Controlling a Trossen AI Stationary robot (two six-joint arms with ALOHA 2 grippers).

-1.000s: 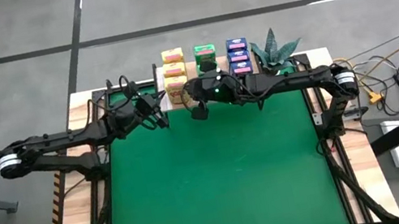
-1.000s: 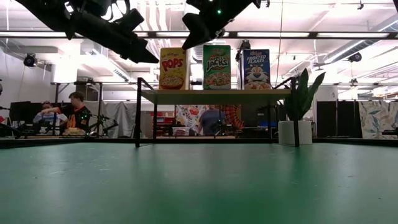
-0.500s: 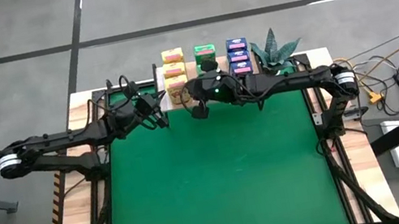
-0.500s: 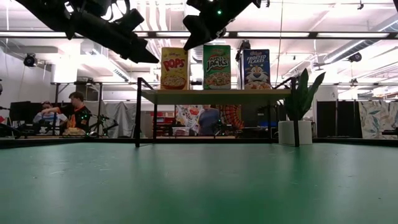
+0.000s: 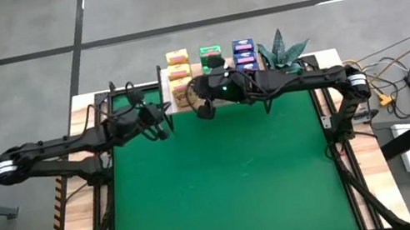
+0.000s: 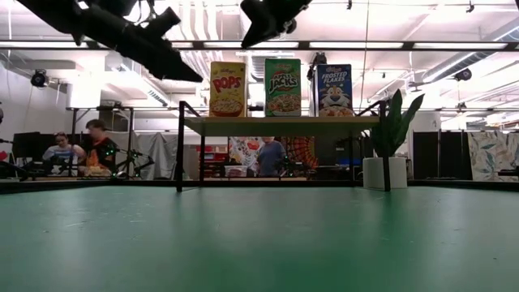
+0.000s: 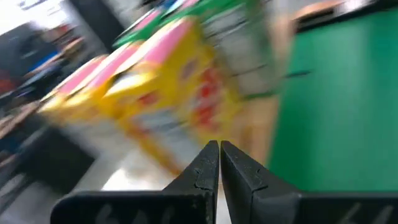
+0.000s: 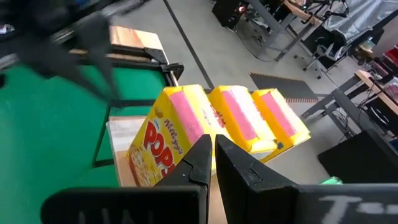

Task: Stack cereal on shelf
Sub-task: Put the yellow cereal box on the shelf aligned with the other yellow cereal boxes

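Since all the boxes seem already to be standing on the shelf [image 6: 280, 124], the main risk is judged to be a knock from an arm, by which a row could be toppled. The shelf, a pale plank on thin black legs, is set at the far edge of the green surface [image 5: 225, 179], with a potted plant [image 6: 388, 154] just beside it. On it the cereal is arranged in three rows running back from the front: yellow boxes [image 5: 178, 73], green boxes [image 5: 210, 53] and blue boxes [image 5: 243, 51]. In the low view the three printed fronts are seen upright and side by side.

The right claw [image 5: 205, 106] is held above the front of the yellow row, its fingers together and nothing gripped; a careless sweep here could push the front yellow box [image 8: 163, 143] off. The left claw [image 5: 162, 128] is also closed and empty, near the shelf's end by the yellow row, where a leg could be struck.
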